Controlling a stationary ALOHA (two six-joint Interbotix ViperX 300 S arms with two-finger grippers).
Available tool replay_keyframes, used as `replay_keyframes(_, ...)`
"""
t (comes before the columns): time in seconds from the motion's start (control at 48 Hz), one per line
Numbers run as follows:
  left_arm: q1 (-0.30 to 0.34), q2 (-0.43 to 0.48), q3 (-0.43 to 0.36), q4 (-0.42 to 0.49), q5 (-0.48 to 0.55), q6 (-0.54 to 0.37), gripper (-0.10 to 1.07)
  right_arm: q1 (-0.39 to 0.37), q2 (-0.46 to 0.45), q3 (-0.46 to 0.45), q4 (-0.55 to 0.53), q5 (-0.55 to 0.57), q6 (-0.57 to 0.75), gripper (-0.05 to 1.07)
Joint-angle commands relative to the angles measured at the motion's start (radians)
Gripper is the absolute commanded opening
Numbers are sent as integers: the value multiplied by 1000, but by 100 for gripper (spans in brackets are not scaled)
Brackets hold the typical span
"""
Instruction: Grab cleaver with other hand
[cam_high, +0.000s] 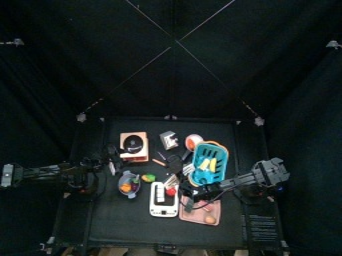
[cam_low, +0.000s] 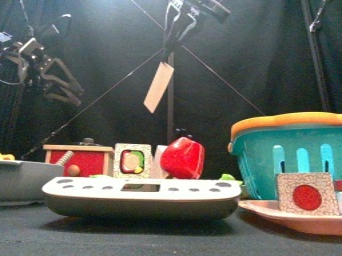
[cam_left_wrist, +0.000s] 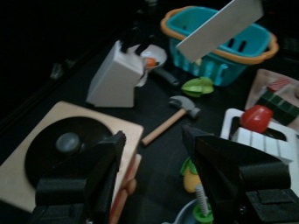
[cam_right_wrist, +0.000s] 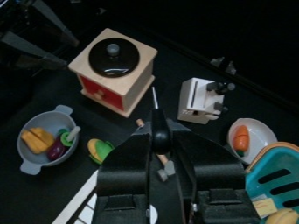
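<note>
The cleaver (cam_low: 158, 88) hangs in the air above the counter (cam_low: 134, 235), up and to the left of the teal basket (cam_low: 287, 125) as the front view has it. It is carried from above by the right gripper (cam_right_wrist: 160, 131), whose fingers are partly closed on what looks like its handle, so the blade dangles freely below with nothing touching it. That high, clear position seems chosen so the other arm can get at it: holding it by one end away from the toys beside the basket leaves most of the tool exposed for a second grip. The left gripper (cam_left_wrist: 158, 140) has its fingers spread almost fully and holds nothing; in its wrist view the blade sits ahead of it, in front of the basket, well apart from the fingers, so the handover has not yet been made. The cleaver itself shows as a flat, pale, roughly rectangular blade, tilted rather than plumb, plain-surfaced with straight edges. Its handle is mostly hidden in the right gripper's hold, but the part that shows is black.
</note>
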Motion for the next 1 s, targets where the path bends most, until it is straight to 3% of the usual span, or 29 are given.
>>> replay_keyframes(0.0,-11,2,-31,41,-67,2,90,23,-69,37,-40,-41,54,49)
replay_keyframes(0.417,-15,2,-20,176,-318,40,90,40,-179,305,-192,-327,230,49)
replay_keyframes(0.625,-15,2,-8,170,-414,124,90,34,-239,445,-319,-472,373,49)
replay_keyframes(0.771,-23,2,5,166,-485,189,90,25,-293,541,-463,-548,451,49)
replay_keyframes(0.979,-28,8,8,95,-512,244,90,-9,-345,641,-594,-618,469,49)
